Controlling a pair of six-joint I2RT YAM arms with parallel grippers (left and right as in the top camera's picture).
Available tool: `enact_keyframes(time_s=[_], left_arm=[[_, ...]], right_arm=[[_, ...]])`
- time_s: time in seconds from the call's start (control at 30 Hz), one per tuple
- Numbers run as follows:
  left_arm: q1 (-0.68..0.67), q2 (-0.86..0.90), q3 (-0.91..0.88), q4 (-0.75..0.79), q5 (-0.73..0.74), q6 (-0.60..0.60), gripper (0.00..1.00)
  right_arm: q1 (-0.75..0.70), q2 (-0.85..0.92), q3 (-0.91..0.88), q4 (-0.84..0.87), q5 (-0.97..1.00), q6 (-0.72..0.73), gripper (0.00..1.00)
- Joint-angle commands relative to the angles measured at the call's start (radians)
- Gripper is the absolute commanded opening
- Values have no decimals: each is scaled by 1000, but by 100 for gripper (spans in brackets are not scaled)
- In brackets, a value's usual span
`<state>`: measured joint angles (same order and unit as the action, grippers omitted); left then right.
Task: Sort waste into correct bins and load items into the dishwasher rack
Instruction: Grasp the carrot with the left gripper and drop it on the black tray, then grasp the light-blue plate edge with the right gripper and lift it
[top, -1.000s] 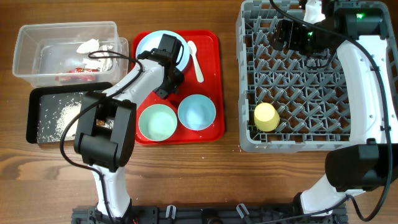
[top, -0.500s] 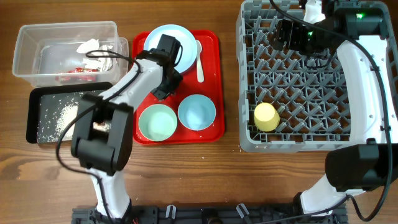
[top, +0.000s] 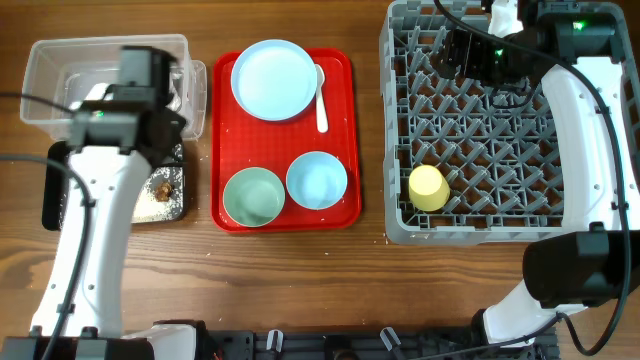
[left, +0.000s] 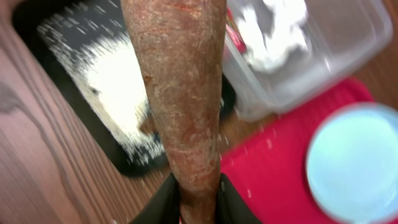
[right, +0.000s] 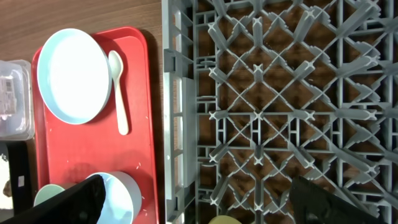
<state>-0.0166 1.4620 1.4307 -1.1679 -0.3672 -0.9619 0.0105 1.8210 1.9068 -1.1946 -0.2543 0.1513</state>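
Note:
My left gripper is shut on the orange-brown sausage-like stick, which hangs over the edge of the black tray beside the clear tub. Rice grains lie in the black tray, and a dark food lump sits there too. White tissue and a red-and-white wrapper lie in the tub. My right gripper stands open above the grey rack. The yellow cup is in the rack. The plate, spoon and two bowls rest on the red tray.
My left arm crosses the black tray and hides much of both bins from above. The right arm runs along the rack's right side. Bare wooden table lies in front of the tray and rack.
My left gripper closed on the sausage stick at the plate and swung left off the red tray to the bins. The plate now shows in full. The right arm has not moved.

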Motion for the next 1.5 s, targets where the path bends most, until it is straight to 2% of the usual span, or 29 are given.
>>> enact_keyframes(time_s=[0.0,0.2,0.37,0.43,0.5,0.53,0.63,0.7,0.77,0.8,0.87,0.9,1.0,1.13,1.3,1.37,1.47], left_arm=[[119,17,-73,59,-84,-19,17],[294,99,-319,326,-6,-23,18],[342,188,-440,495,38,-23,18],[342,224,-444,516,38,-22,20],[342,243,-444,529,38,-22,28],[342,244,-444,529,38,-22,30],[342,244,-443,529,38,-22,46],[342,221,-431,499,53,41,46],[341,175,-394,466,122,183,46],[337,140,-371,458,192,305,49],[315,40,-320,432,398,551,66],[301,0,-311,421,436,566,69],[228,-100,-309,395,450,562,69],[129,-107,-277,364,510,558,68],[-19,-89,-59,279,484,559,67],[-56,-51,60,215,409,559,68],[-73,47,245,78,354,566,71]], right_arm=[[1,-24,22,1,-10,-18,96],[2,-24,22,1,-10,-17,96],[2,-24,22,1,-10,-13,96],[2,-24,22,0,-10,-13,96],[1,-24,22,-3,-10,-10,97],[2,-24,22,-3,-10,-10,96],[2,-24,22,-3,-10,-10,96],[3,-24,22,1,-10,-13,97],[3,-24,22,1,-11,-14,97],[3,-24,22,2,-27,-21,96],[14,-24,22,19,-108,-72,97],[29,-24,22,30,-107,-73,97],[120,-24,22,76,-107,-73,97],[241,-24,22,169,-103,-34,97],[320,-24,22,240,-92,37,96],[326,-23,22,257,-84,67,88],[331,-9,22,294,-85,100,85]])
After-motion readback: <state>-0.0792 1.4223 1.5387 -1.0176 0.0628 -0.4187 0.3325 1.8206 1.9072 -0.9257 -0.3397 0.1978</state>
